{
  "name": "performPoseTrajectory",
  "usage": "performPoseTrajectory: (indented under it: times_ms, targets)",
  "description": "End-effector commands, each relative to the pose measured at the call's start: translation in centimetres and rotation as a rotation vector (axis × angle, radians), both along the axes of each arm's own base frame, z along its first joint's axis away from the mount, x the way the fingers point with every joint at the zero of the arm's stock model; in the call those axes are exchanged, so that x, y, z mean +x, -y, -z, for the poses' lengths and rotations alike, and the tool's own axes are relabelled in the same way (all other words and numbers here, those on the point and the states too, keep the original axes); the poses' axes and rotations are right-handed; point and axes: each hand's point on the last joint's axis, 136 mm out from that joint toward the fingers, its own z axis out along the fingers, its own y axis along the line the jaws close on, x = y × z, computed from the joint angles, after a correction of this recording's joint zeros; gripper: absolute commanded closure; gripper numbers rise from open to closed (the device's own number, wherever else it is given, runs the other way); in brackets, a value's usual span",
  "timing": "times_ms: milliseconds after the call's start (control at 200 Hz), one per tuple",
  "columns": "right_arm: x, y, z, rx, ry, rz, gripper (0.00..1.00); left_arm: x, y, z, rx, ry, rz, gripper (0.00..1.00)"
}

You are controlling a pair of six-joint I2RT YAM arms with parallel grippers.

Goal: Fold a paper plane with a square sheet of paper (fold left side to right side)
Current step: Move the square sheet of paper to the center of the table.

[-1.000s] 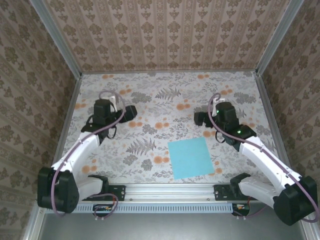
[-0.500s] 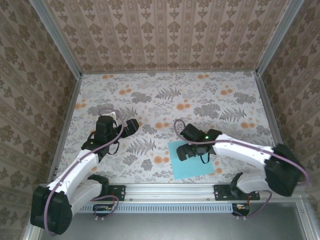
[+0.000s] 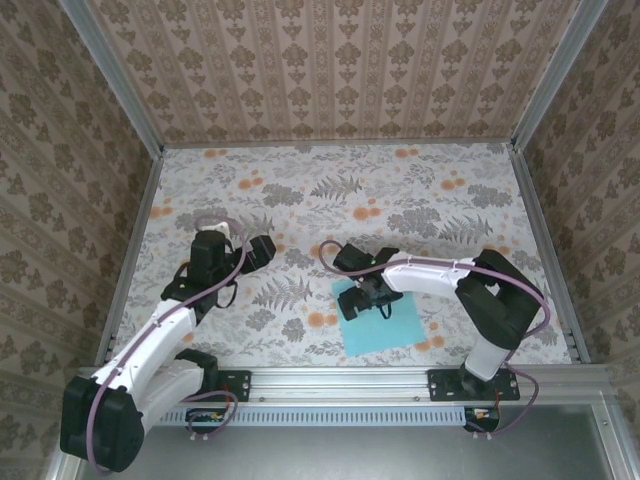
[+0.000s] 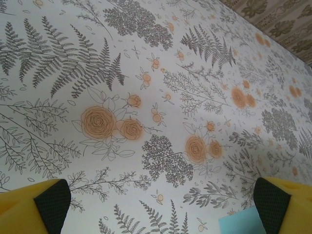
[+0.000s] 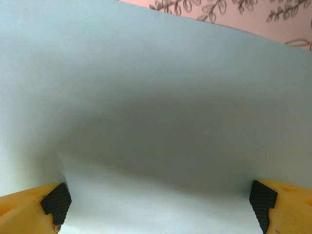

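— Near the front edge of the floral tabletop (image 3: 420, 190), where does the square sheet of paper (image 3: 392, 330) lie?
— Flat, with the right gripper (image 3: 358, 303) low over its left part, fingers spread wide.
— And the left gripper (image 3: 262, 248)?
— Spread too, over bare tabletop, well apart from the sheet.

The counter (image 3: 330, 190) wears a floral print of grey ferns and leaves with orange blossoms on a pale ground, and metal rails (image 3: 137, 235) frame it. One square sheet of cyan-blue paper (image 3: 392, 330) lies on it near the front rail, a little right of centre and slightly skewed.
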Motion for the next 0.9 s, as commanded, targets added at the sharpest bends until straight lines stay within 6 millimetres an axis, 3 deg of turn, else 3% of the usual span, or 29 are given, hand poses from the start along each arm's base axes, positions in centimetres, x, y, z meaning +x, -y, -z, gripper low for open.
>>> performPoseTrajectory:
  times_ms: [0,165,520,735,895]
  targets:
    - [1.4,-0.3,1.9,0.009,-0.023,0.022,0.03,0.3,-0.3,-1.6,0.029,0.036,-0.005,0.00]
    - [4.6,-0.9,2.5,0.018,-0.032,0.030,0.03,0.6,-0.3,-1.7,0.037,0.036,-0.007,0.00]
    - [14.7,-2.2,1.6,0.108,0.051,0.142,0.04,1.7,1.5,-1.7,0.005,0.000,0.045,0.00]
    - [16.2,-3.5,-1.0,0.186,0.099,0.139,0.03,2.2,4.3,-1.4,-0.069,-0.054,0.140,0.01]
    - [17.1,-2.5,-5.5,0.233,0.208,0.143,0.01,2.2,7.7,-0.2,-0.119,-0.132,0.240,0.11]
